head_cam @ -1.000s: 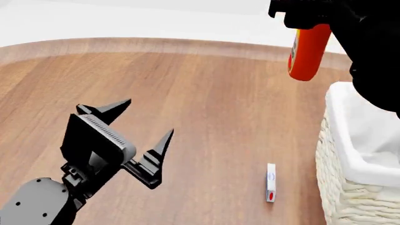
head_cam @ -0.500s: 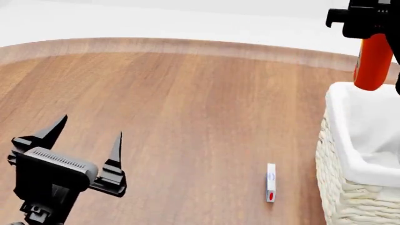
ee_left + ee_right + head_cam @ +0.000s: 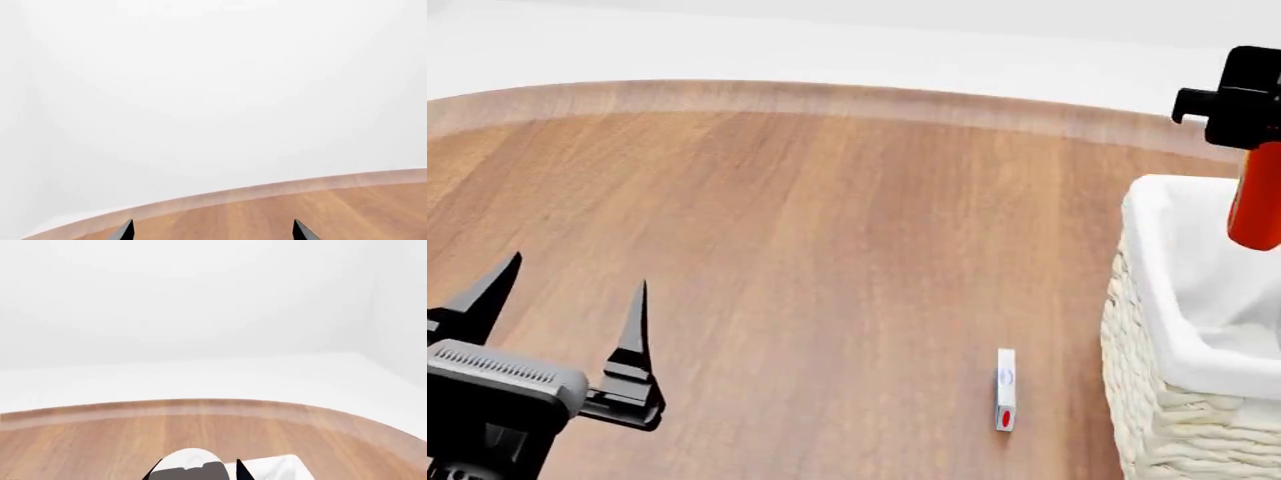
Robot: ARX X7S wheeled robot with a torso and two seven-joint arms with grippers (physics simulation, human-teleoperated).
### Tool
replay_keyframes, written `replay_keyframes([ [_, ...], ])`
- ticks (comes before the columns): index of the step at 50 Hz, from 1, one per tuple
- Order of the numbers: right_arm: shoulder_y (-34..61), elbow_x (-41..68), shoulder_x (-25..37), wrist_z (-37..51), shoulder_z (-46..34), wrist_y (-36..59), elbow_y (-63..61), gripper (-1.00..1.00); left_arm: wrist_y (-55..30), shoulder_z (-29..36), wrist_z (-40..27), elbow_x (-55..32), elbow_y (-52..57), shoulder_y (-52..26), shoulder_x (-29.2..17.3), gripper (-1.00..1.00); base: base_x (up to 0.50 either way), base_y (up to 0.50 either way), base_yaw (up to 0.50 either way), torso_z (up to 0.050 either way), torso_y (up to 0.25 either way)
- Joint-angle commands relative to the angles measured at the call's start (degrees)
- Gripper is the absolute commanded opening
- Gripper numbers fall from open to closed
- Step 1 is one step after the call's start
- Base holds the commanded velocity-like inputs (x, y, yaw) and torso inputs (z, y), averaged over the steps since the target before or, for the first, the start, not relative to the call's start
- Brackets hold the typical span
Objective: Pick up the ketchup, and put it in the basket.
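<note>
The ketchup [image 3: 1257, 205] is an orange-red bottle hanging cap-up from my right gripper [image 3: 1244, 125], which is shut on its top at the right edge of the head view. It hangs over the cream wicker basket [image 3: 1168, 400] with its white liner. In the right wrist view the bottle's white cap [image 3: 192, 460] sits between the fingertips [image 3: 241, 471], with a corner of the basket liner [image 3: 277, 467] beyond. My left gripper [image 3: 561, 300] is open and empty, low at the left; its fingertips [image 3: 125, 231] show in the left wrist view.
A small white box with a red end [image 3: 1005, 388] lies on the wooden table [image 3: 827, 250] just left of the basket. The table's curved far edge [image 3: 827, 95] runs along the back, with white floor beyond.
My right gripper has carried the ketchup to the right and lower, from beside the basket to over it. My left gripper has dropped down and to the left, fingers pointing up.
</note>
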Motion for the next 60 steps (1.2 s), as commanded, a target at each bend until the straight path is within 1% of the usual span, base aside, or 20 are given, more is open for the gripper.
replay_keyframes([
  [1,-4.0,-2.4,-0.3,-3.4,0.3,-5.2,3.6,-1.00,0.7,-0.2,0.6,-1.4,1.4,1.1,-0.6,1.00,0.00,0.00,0.00,0.000,0.000],
  [9,-5.7,-4.5,-2.8,-7.3,-0.3,-10.4,10.0,-1.00,0.9,-0.3,1.2,-2.6,2.7,2.1,-1.1,1.00,0.00,0.00,0.00,0.000,0.001],
  [17,-0.3,-9.4,-10.0,-14.4,-1.9,-18.7,30.1,-1.00,1.5,-0.4,1.7,-3.3,3.4,3.1,-1.8,1.00,0.00,0.00,0.00,0.001,0.000],
  [20,3.1,-11.7,-14.1,-18.6,-2.6,-24.0,42.2,-1.00,2.2,-0.5,1.9,-3.3,2.3,3.1,-1.8,1.00,0.00,0.00,0.00,0.000,0.000],
  [22,3.1,-12.5,-14.6,-18.8,-1.7,-24.6,43.6,-1.00,2.4,-0.6,1.9,-3.6,2.3,3.3,-1.8,1.00,0.00,0.00,0.00,0.000,0.000],
  [26,2.5,-14.2,-14.6,-19.6,2.3,-25.9,43.6,-1.00,3.0,-0.3,2.3,-4.0,2.0,3.5,-1.4,1.00,0.00,0.00,0.00,0.000,0.003],
  [33,1.9,-20.1,-14.9,-20.2,10.1,-26.1,43.6,-1.00,4.1,0.1,3.5,-5.2,2.8,4.8,-1.6,1.00,0.00,0.00,0.00,0.000,0.000],
  [44,-0.2,-32.7,-16.3,-21.7,25.4,-23.3,43.6,-1.00,4.5,-0.6,3.5,-6.4,4.0,5.8,-2.3,1.00,0.00,0.00,0.00,0.000,0.000],
  [50,-1.2,-39.4,-16.8,-22.6,33.2,-23.4,43.6,-1.00,4.8,-0.4,3.7,-6.5,4.0,6.1,-2.4,1.00,0.00,0.00,0.00,0.000,0.002],
  [60,-1.7,-46.5,-16.8,-23.1,42.7,-23.8,43.6,-1.00,5.2,-0.6,3.8,-7.1,4.4,6.9,-2.8,1.00,0.00,0.00,0.00,0.000,0.000],
])
